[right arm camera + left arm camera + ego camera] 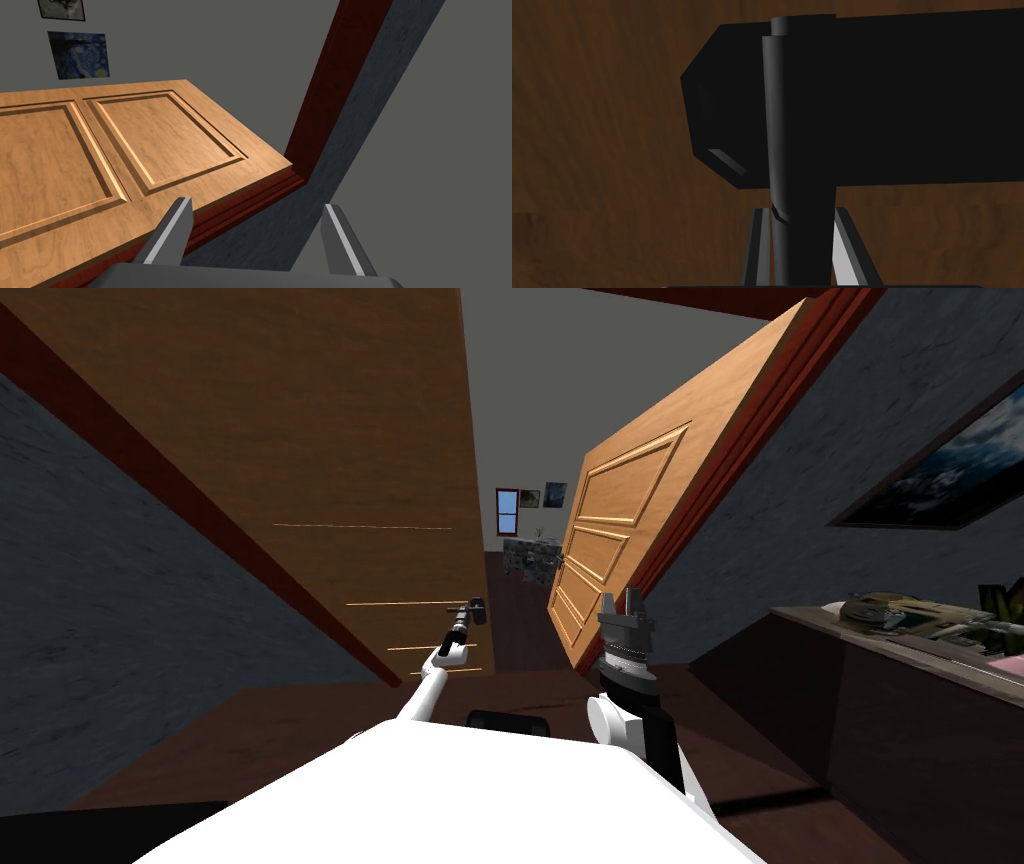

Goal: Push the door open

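Brown wood is most of what the left wrist camera gets: that's the plain door (330, 438) on the robot's left, and it's the one being worked on. The left gripper (464, 615) is stretched out to the door's free edge and clamped on the black handle (476, 608). Up close, both fingers (759, 240) press the sides of the handle's dark round stem, and the chunky black lever runs crosswise just past the fingertips.

The door has a red-brown frame (150, 478) along its far side and a dark grey wall (90, 618) beyond that. A gap next to its handle edge looks through to a grey-walled room with a couple of small pictures (553, 494) on the back wall.

On the other side of the gap there's a second door, lighter and panelled (620, 518), swung in at an angle from its own red-brown frame. The right gripper (628, 596) hangs in the air just in front of that panelled door near its lower edge, not touching it as far as anyone can tell. Its fingers are spread wide with nothing between them.

Further off on the robot's right, a dark sideboard (900, 728) with some clutter on top stands against the wall, under a framed picture (950, 468).
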